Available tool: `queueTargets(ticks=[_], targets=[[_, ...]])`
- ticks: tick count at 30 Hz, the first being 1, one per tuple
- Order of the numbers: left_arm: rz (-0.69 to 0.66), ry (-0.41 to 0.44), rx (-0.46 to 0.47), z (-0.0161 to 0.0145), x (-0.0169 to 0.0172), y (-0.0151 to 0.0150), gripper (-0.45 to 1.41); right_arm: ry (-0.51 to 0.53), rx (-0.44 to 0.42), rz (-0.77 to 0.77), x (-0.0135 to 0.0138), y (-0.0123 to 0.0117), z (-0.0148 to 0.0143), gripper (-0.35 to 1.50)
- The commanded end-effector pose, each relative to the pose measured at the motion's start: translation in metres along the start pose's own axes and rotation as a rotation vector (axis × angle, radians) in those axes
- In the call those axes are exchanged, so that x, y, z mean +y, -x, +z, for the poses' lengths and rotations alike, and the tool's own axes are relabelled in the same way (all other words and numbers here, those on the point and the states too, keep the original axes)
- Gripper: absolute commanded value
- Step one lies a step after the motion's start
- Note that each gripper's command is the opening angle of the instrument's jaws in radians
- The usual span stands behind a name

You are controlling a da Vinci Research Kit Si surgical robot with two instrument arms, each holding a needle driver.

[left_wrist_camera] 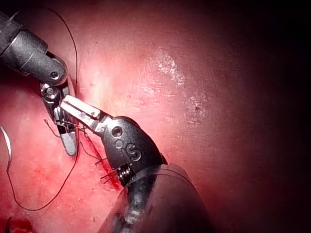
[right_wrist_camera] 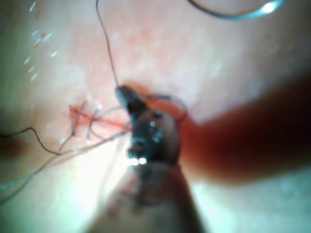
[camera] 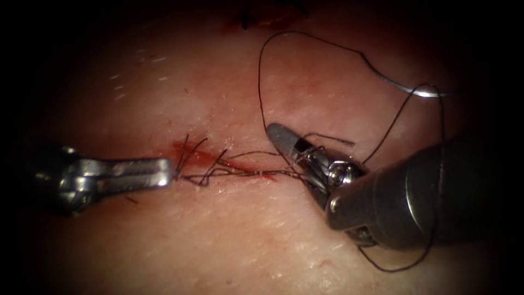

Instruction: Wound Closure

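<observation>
My left pincer (camera: 173, 173) is clamped on the thread (camera: 240, 173) at the left end of the cut (camera: 218, 161). I judge this grip keeps the strand taut along the wound. From my left tips the thread runs straight across the stitched cut toward my right pincer (camera: 297, 169), which sits at the cut's right end. The right jaws look closed together in the endoscope view. The strand reaches them, but I cannot tell whether they grip it, so I claim nothing there.

Short cut ends of thread (camera: 188, 150) stick up just beside my left tips, over a smear of red fluid (camera: 191, 155) on the tissue (camera: 164, 235).

The needle (camera: 406, 87) lies free on the tissue, well beyond my right pincer on its far side and to its right. Neither pincer holds it, and it does not look to be in the tissue. A long loop of thread runs from near my right jaws up and round to the needle, then sweeps down around the right shaft. Lying slack out there, it seems parked clear of the work at the cut.
</observation>
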Motion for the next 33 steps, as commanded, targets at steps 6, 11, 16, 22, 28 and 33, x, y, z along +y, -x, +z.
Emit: queueTargets(ticks=[6,11,16,22,28,33], targets=[[-0.027,-0.094,-0.049,-0.0028,-0.0043,0.0021,-0.45,-0.067,0.034,-0.095,-0.0076,0.0017,-0.0042,-0.35],[-0.056,-0.147,-0.091,-0.0050,-0.0098,0.0047,-0.45,-0.079,0.052,-0.167,-0.0108,0.0035,-0.0049,-0.35],[-0.086,-0.170,-0.130,-0.0054,-0.0144,0.0085,-0.45,-0.096,0.053,-0.219,-0.0114,0.0052,-0.0037,-0.35],[-0.095,-0.158,-0.135,-0.0038,-0.0187,0.0117,-0.45,-0.084,-0.002,-0.264,-0.0102,0.0080,-0.0018,-0.35],[-0.101,-0.154,-0.127,-0.0012,-0.0223,0.0118,-0.45,-0.082,-0.076,-0.307,-0.0086,0.0104,-0.0009,-0.35],[-0.117,-0.155,-0.121,0.0009,-0.0254,0.0105,-0.45,-0.094,-0.139,-0.346,-0.0077,0.0123,-0.0009,-0.35]])
